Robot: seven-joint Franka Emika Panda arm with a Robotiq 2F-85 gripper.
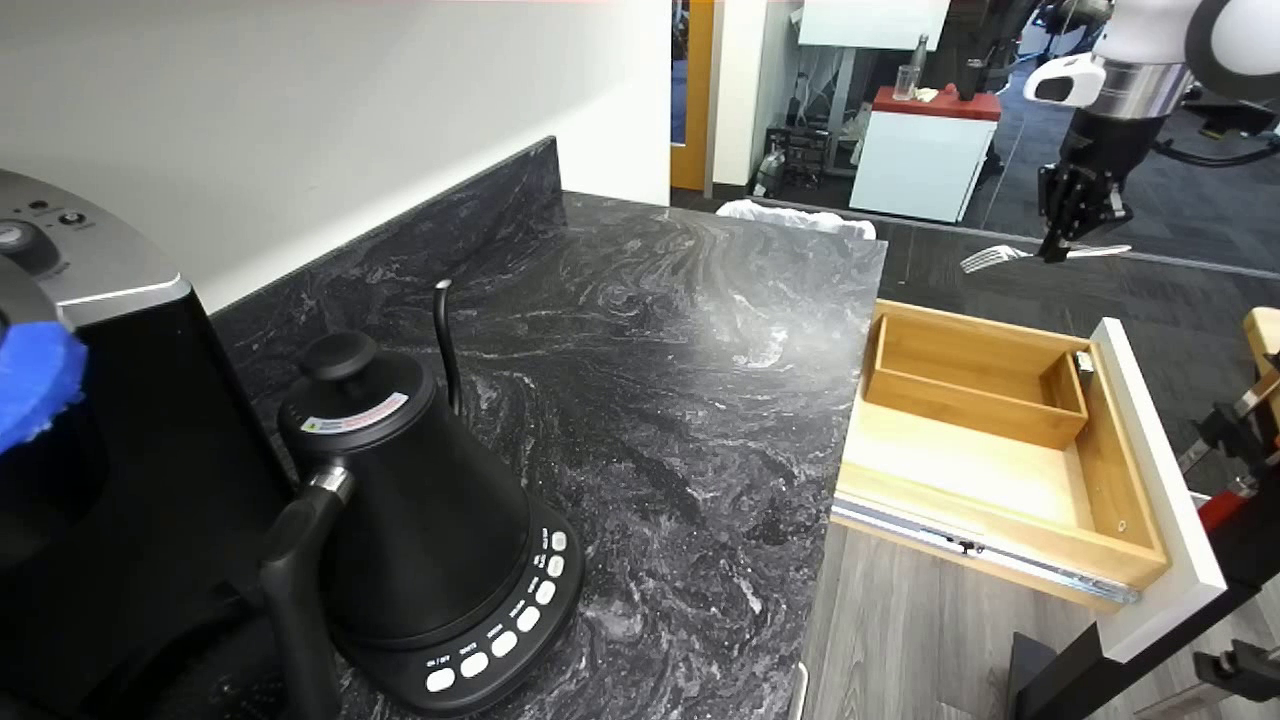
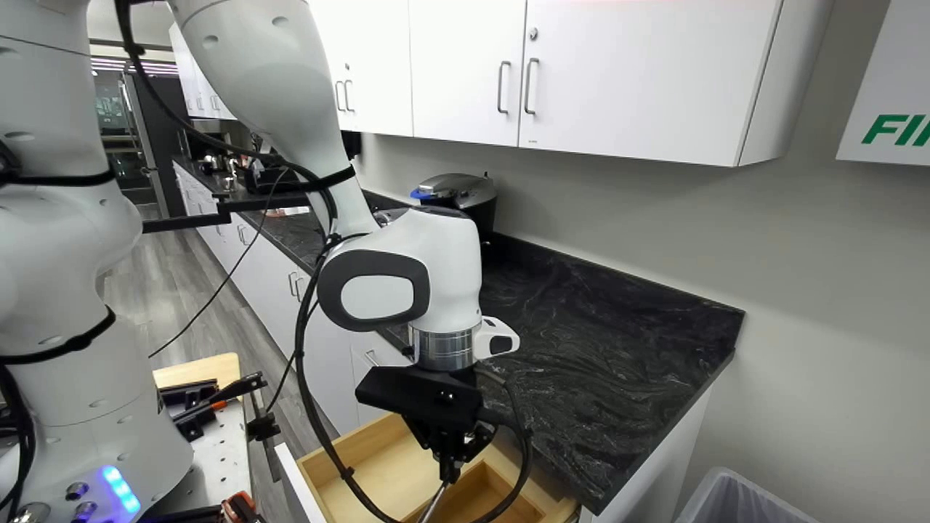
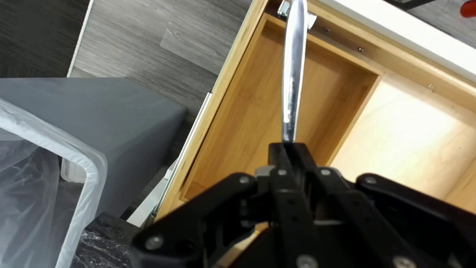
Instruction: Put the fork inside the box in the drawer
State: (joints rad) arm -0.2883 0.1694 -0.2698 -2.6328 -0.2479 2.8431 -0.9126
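kettle point(image 1: 430, 530) at far left in an exterior view, on the dark tabletop point(image 1: 690, 450), with no part in the job. farther right, shallow wooden box point(image 1: 970, 410) inside the pulled-out drawer point(image 1: 975, 465), along one side wall. above both, fork point(image 1: 1005, 254), pinched near mid-length in the black claw point(image 1: 1055, 248), tines to the left, handle to the right. past that, small metal bracket point(image 1: 1084, 361) between the box and the white front panel point(image 1: 1165, 490); crossed by the handle's tip in the wrist view. looks like the carrying step, near its end, with lowering not yet done; exact height hard to tell. probably calls for drawing back a little to bring the tip inside the box's end wall, turning slightly to match the box's length, then going down low before letting go.
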